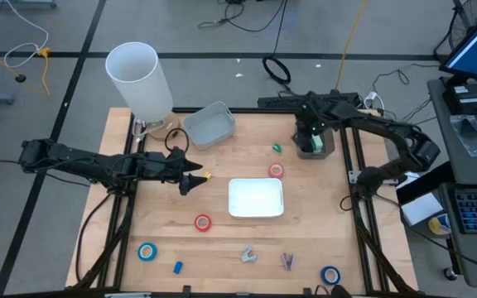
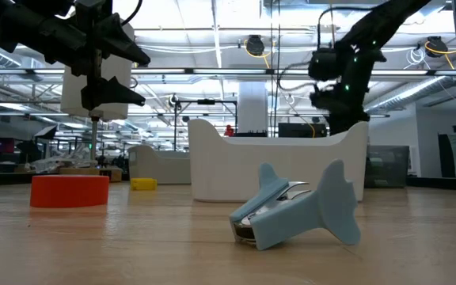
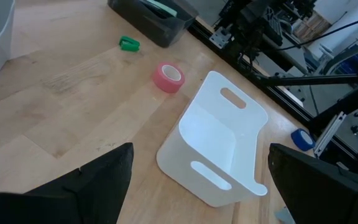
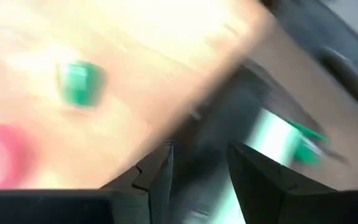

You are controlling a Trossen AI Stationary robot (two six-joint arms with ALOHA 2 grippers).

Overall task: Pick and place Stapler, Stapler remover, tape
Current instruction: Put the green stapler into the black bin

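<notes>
Right gripper (image 1: 309, 142) sits over the dark rectangular bin (image 1: 322, 151) at the table's far right, jaws part-open, nothing seen between them. Nearest red ring-shaped tape roll (image 1: 276, 170) lies just inward, toward centre. Left gripper (image 1: 190, 176) wide, empty, farther away.

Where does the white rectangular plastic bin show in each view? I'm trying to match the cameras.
High view: the white rectangular plastic bin sits mid-table.
Low view: mid-picture, behind the pale blue stapler remover.
Left wrist view: centre right, with both handle slots showing.
Right wrist view: not in it.
Shared landmark: the red tape roll beside the bin's far edge, also in the left wrist view.
</notes>
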